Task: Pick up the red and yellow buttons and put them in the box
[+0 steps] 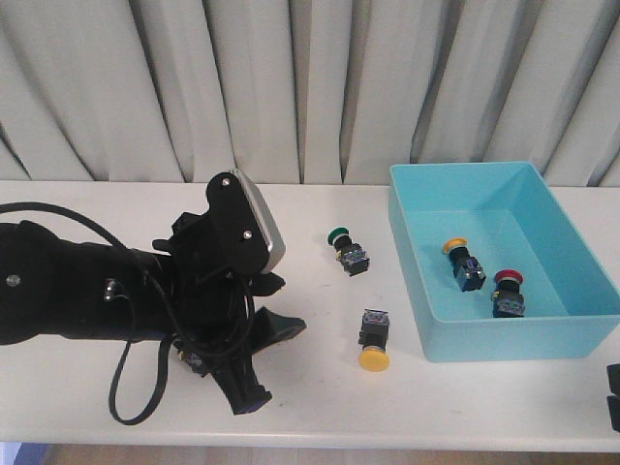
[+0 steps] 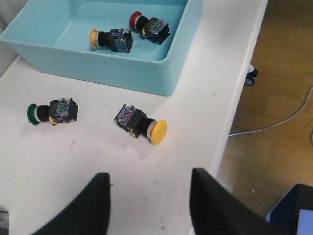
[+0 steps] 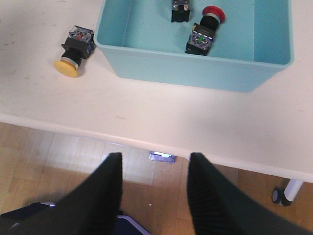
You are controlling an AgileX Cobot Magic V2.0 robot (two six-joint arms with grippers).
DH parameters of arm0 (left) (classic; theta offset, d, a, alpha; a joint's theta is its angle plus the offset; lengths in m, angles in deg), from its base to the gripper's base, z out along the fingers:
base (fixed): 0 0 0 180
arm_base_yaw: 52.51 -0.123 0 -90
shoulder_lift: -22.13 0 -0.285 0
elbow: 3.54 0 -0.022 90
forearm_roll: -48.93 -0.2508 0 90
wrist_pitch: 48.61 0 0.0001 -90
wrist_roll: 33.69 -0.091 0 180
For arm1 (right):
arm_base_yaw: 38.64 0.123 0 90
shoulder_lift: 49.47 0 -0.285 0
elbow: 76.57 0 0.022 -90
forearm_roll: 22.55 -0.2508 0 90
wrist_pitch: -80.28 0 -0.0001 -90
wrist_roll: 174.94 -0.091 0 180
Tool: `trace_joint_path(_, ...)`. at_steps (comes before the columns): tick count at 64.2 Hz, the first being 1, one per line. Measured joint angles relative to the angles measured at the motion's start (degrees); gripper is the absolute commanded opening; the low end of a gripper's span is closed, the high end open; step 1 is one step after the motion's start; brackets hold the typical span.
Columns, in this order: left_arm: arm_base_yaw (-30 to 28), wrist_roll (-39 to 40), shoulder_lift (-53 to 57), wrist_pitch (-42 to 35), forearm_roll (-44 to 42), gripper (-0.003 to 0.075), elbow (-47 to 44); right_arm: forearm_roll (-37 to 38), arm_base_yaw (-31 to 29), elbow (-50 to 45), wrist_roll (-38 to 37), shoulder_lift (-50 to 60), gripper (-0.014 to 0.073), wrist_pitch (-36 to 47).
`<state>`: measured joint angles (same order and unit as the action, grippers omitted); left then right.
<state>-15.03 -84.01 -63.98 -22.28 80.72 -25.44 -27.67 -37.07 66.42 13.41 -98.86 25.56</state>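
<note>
Box (image 1: 581,325): holds 1 red button (image 1: 507,294) + 1 yellow button (image 1: 463,263)
Table (image 1: 320,387): loose yellow button (image 1: 374,342), green button (image 1: 348,250)
L gripper (image 2: 149,205): fingers spread, empty
R gripper (image 3: 154,191): fingers spread, empty

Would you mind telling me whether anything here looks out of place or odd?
Nothing looks damaged or spilled. One yellow button lies on its side on the table, outside the box, beside a green button.
</note>
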Motion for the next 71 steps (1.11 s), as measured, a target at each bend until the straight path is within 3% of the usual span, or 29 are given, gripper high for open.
trace_joint_path(10,0.0,1.6,0.0,0.0,0.0,-0.0009,0.0,-0.9,0.0,0.0,0.0,0.0,0.0024,1.4)
trace_joint_path(13,0.0,1.7,0.0,0.0,0.0,-0.0008,0.0,-1.4,0.0,0.0,0.0,0.0,-0.0015,1.9)
trace_joint_path(64,0.0,1.8,0.0,0.2,0.0,-0.0008,0.0,-2.0,0.0,-0.1,0.0,0.0,-0.0007,0.8)
trace_joint_path(71,0.0,6.1,0.9,0.4,-3.7,-0.0008,0.0,-2.0,0.0,-0.1,0.0,0.0,-0.0007,0.8)
